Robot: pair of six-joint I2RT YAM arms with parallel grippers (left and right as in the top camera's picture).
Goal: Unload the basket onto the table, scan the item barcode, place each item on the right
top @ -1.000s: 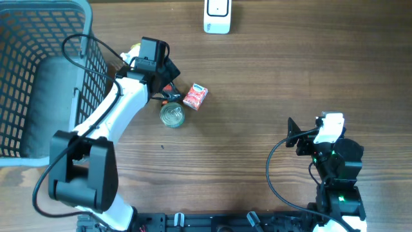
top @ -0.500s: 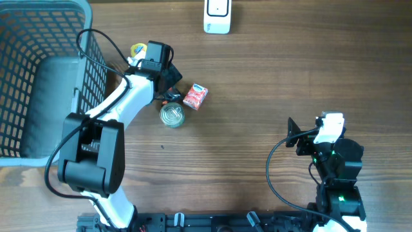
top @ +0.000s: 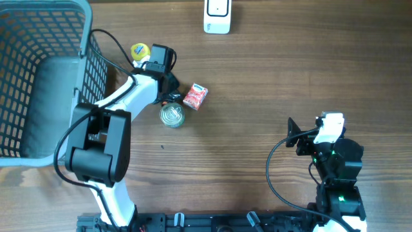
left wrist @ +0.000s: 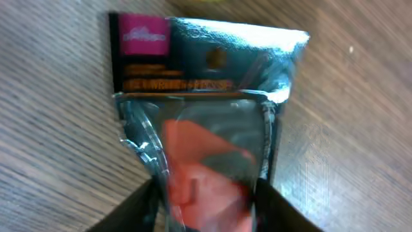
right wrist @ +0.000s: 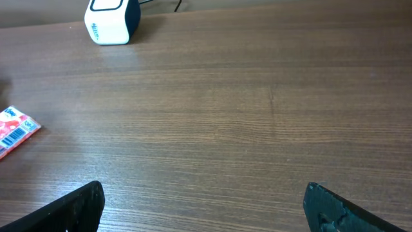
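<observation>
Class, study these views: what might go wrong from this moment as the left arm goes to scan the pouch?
1. The left jaws are closing on only one end of the shiny foil pouch; it may slip or flop when lifted.
2. The can and red carton lie close beside the arm; a swing toward the scanner could knock them.

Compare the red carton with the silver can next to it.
The carton is red and boxy; the can is silver and round. The carton lies flat; the can stands upright. The carton shows a barcode in the right wrist view; the can shows none. Both rest on the table, unheld.
</observation>
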